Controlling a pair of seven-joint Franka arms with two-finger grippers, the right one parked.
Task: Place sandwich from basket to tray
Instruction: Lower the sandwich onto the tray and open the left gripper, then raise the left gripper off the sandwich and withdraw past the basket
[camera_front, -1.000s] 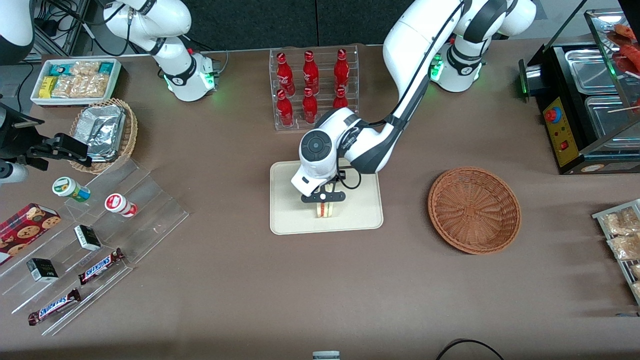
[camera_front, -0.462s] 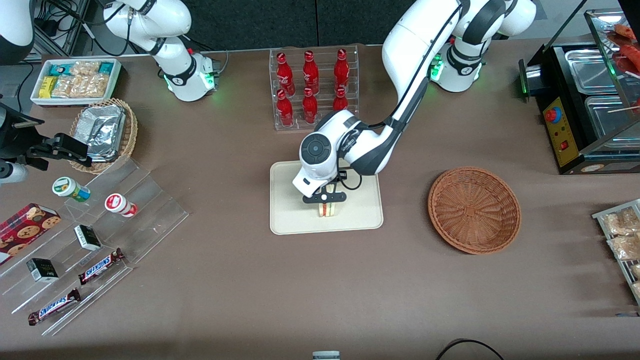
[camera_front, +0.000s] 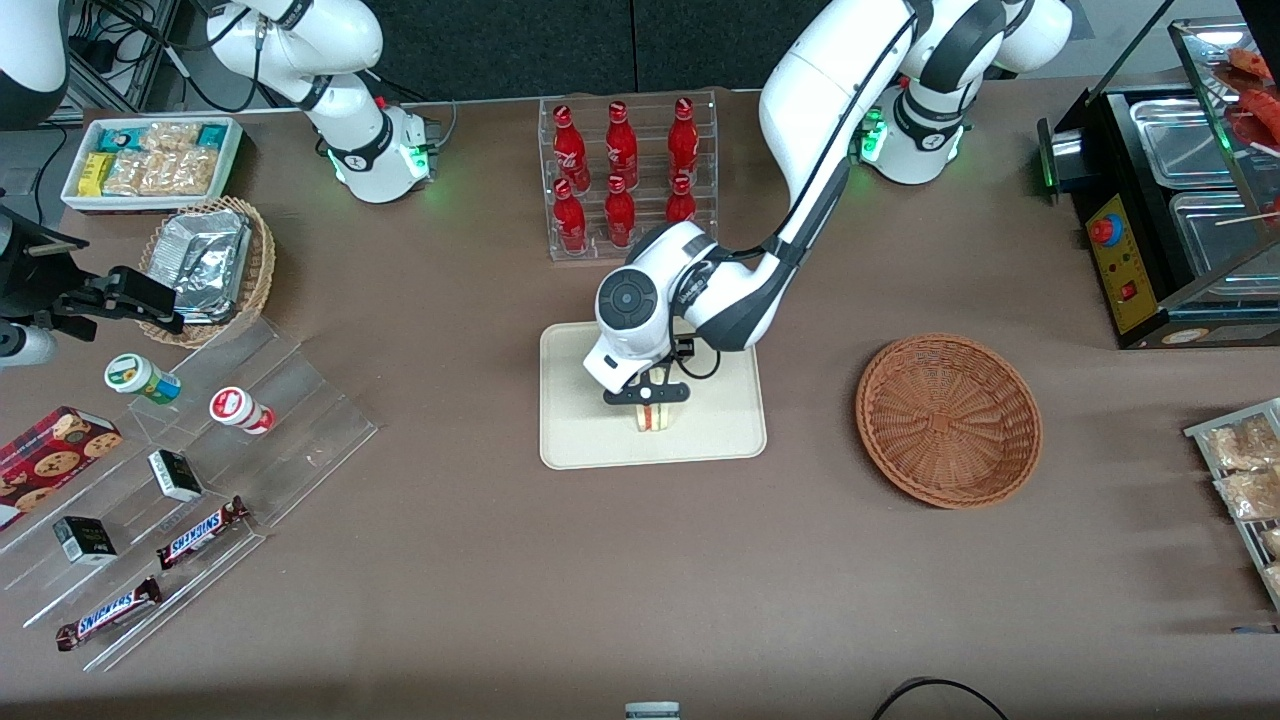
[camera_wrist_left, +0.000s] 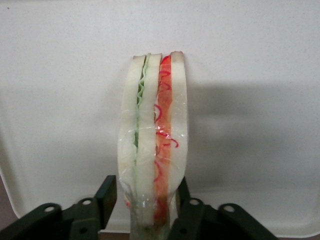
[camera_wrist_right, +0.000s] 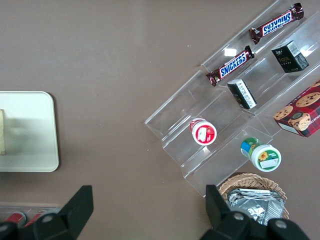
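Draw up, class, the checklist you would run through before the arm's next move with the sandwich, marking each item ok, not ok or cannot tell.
1. Sandwich out of the basket: ok, the basket holds nothing.
2. Sandwich over the tray: ok, it stands on edge within the rim, near the middle.
3. Gripper on the sandwich: ok, its fingers flank the wrapped wedge closely.
4. Sandwich resting on the tray surface: cannot tell, contact is not visible.
5. Sandwich stable once released: cannot tell; it is tall, narrow and upright, so it may tip.
6. Bare tray around the sandwich: ok.
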